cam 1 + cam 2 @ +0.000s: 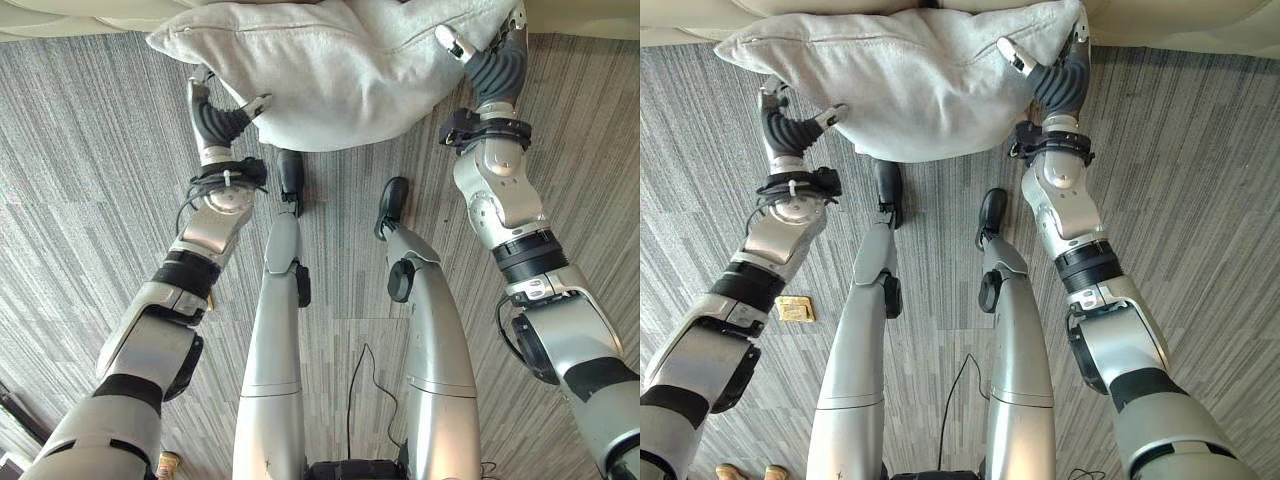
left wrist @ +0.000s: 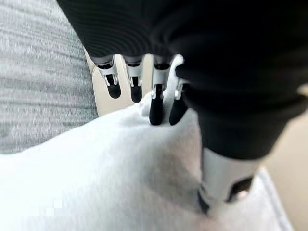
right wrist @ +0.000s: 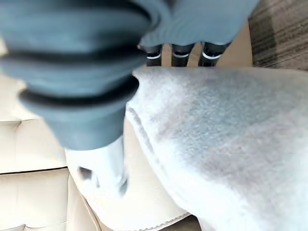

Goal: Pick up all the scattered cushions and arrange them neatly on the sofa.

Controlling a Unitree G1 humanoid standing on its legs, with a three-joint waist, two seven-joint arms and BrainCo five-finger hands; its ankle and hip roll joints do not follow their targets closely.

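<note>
Both hands are about to grip one grey cushion (image 1: 910,85) at top centre: left hand (image 1: 215,110) open at its left corner, right hand (image 1: 1055,70) open at its right edge. It lies over carpet (image 1: 90,160), touching the cream sofa (image 1: 1180,20). Uneven grip could let it slide off; open floor surrounds it
</note>
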